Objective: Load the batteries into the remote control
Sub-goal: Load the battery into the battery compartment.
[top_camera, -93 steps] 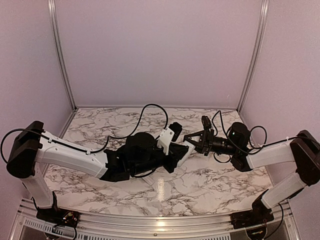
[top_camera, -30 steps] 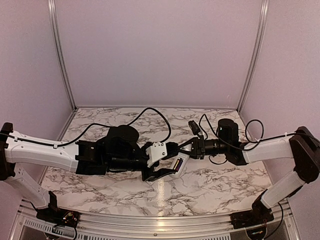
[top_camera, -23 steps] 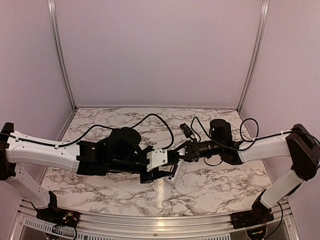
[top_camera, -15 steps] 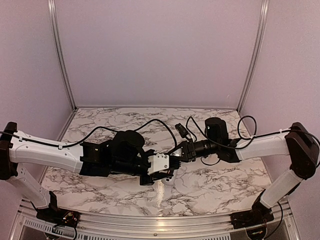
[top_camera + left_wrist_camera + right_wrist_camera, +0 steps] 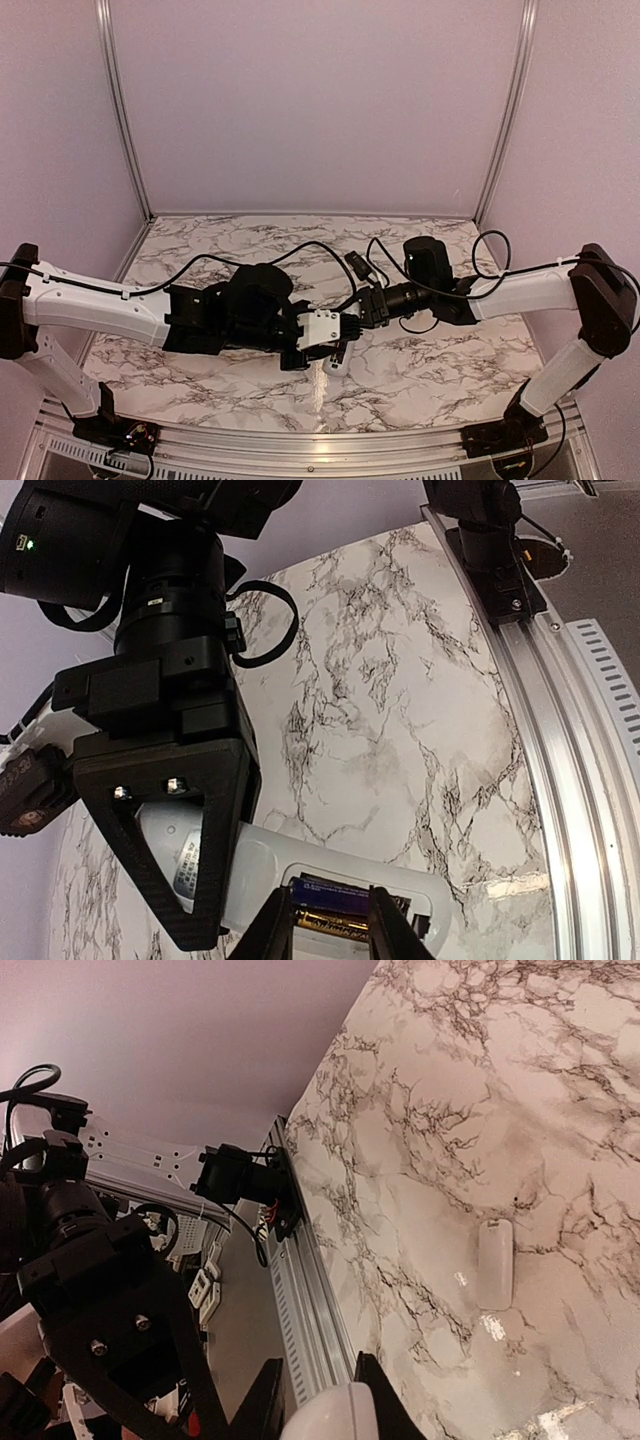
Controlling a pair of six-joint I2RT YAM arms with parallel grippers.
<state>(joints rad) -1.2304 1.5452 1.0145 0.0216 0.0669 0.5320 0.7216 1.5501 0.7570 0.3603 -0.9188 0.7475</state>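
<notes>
Right gripper clamps remote control. Left gripper is parted over gold battery in the remote's bay, beside blue battery. Risk: it seats skewed and pops out.

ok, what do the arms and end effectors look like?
Left arm and right arm: white link shells, black joint housings, black cables looping off the wrists. Left end effector and right end effector: black triangular frames, two silver screws each.
</notes>
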